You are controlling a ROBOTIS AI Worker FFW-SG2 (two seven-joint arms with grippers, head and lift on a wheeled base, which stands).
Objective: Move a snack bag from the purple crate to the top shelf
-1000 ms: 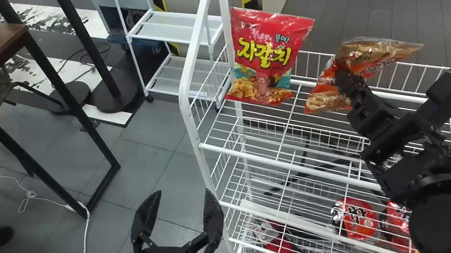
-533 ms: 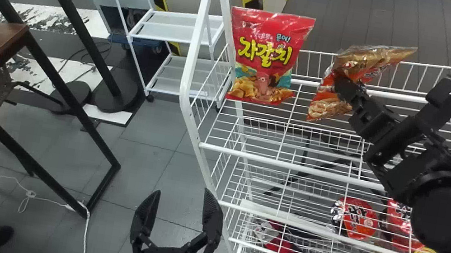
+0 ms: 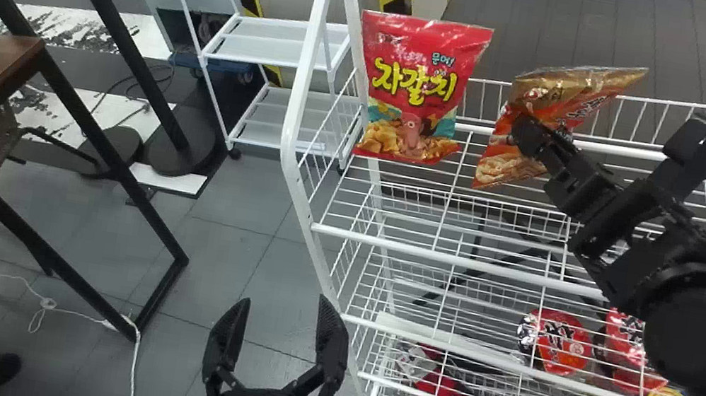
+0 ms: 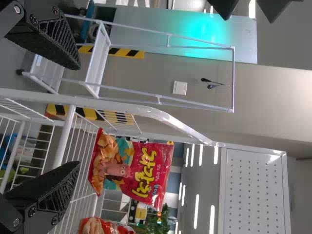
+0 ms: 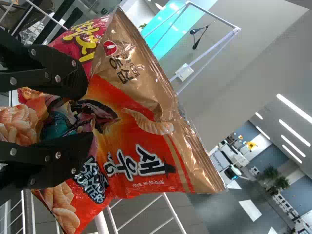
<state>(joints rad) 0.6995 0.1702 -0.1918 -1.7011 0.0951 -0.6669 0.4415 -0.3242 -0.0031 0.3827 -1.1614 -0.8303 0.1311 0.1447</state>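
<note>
Snack bag up at the rack, its setting-down likely under way

Nearest the head camera, the left gripper (image 3: 284, 301) waits by the bottom edge with its fingers spread wide, holding nothing. Farther out, the right gripper (image 3: 530, 136) has its two fingers parting at the orange-and-gold snack bag (image 5: 141, 141), letting go of the wrapper. That bag hangs tilted, in front of or over the white wire top shelf (image 3: 457, 261); how much air lies beneath it I cannot tell. Just beside it, a red snack bag (image 3: 417, 90) stands upright at the shelf's left end.

The carrying looks nearly done, and placing seems the step in hand. The next move probably calls for parting the fingers the rest of the way, gently so that it doesn't topple or knock its neighbour.
</note>
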